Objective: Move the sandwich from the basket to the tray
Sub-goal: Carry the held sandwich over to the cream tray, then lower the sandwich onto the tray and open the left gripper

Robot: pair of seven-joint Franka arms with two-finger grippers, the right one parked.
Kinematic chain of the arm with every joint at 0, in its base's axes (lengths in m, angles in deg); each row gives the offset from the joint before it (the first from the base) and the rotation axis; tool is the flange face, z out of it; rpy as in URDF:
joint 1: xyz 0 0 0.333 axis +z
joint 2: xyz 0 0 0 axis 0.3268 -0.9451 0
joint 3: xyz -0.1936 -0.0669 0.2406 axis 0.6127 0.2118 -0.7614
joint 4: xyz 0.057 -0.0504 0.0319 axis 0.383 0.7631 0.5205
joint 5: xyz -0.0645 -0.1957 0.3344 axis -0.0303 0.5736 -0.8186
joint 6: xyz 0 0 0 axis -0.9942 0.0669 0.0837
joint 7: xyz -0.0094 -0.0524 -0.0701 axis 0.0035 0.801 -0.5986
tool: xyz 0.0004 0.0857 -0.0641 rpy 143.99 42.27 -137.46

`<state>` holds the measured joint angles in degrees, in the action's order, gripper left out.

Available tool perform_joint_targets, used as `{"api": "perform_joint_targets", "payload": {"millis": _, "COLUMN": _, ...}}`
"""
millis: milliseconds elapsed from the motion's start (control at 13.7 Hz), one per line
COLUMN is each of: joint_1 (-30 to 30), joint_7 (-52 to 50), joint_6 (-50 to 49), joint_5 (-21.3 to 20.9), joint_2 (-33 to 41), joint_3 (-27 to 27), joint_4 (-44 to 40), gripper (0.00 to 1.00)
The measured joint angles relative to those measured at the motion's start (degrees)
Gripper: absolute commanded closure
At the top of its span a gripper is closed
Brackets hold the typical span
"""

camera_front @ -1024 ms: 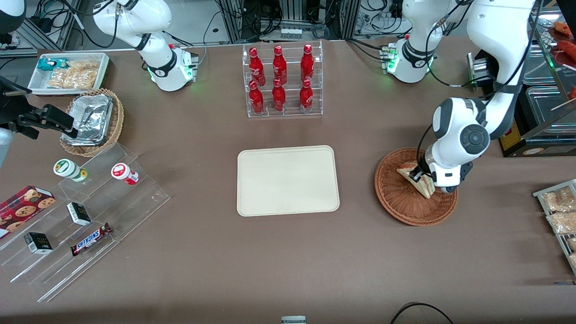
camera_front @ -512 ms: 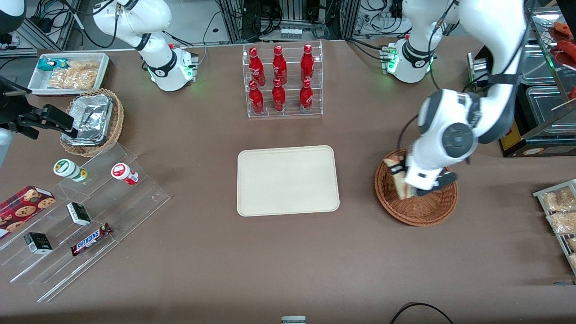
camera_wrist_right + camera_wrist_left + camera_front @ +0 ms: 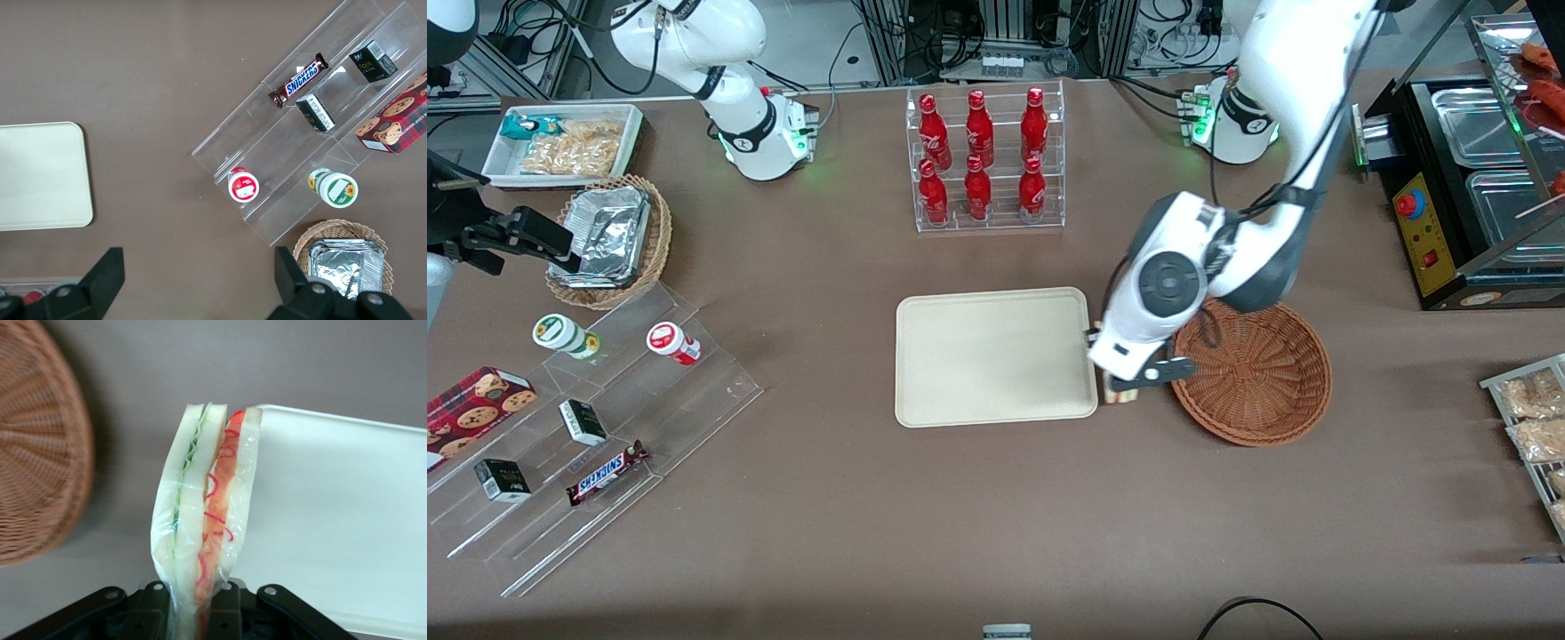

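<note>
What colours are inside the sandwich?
Green and red-orange between pale bread, clearest in the left wrist view: sandwich, held in the end effector.

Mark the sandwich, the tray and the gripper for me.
sandwich (image 3: 203,513): left wrist view, cut edge with filling.
tray (image 3: 996,356): front view, bare middle of the surface.
gripper (image 3: 193,603): left wrist view, midway between the fingers.

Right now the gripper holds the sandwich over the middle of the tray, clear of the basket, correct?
Not the middle. The front view shows the gripper holding the sandwich at the tray's edge nearest the basket, over the gap between them. It is clear of the basket.
</note>
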<state>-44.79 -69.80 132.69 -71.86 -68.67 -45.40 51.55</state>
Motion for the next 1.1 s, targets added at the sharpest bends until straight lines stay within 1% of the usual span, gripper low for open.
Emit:
{"api": "perform_joint_targets", "payload": {"millis": 366, "joint_1": -7.13, "joint_7": -4.68, "joint_6": 1.62, "joint_5": 0.03, "joint_2": -8.81, "joint_3": 0.86, "joint_4": -10.12, "gripper": 0.95}}
{"api": "perform_joint_targets", "payload": {"millis": 585, "joint_1": -10.7, "joint_7": -6.68, "joint_6": 6.0, "joint_5": 0.02, "joint_2": -12.53, "joint_3": 0.89, "joint_4": -12.05, "gripper": 0.95}}
{"api": "perform_joint_targets", "payload": {"millis": 878, "joint_1": -13.76, "joint_7": -9.03, "joint_6": 6.52, "joint_5": -0.44, "joint_2": -16.19, "joint_3": 0.84, "joint_4": -15.03, "gripper": 0.94}}
{"api": "perform_joint_targets", "payload": {"millis": 951, "joint_1": -13.92, "joint_7": -9.33, "joint_6": 6.51, "joint_5": -0.61, "joint_2": -16.84, "joint_3": 0.81, "joint_4": -15.69, "gripper": 0.87}}
{"api": "perform_joint_targets", "payload": {"millis": 1024, "joint_1": -13.92, "joint_7": -9.4, "joint_6": 6.51, "joint_5": -0.66, "joint_2": -17.35, "joint_3": 0.76, "joint_4": -16.18, "gripper": 0.59}}
{"api": "perform_joint_targets", "payload": {"millis": 1098, "joint_1": -13.92, "joint_7": -9.4, "joint_6": 6.51, "joint_5": -0.67, "joint_2": -17.69, "joint_3": 0.67, "joint_4": -16.45, "gripper": 0.01}}
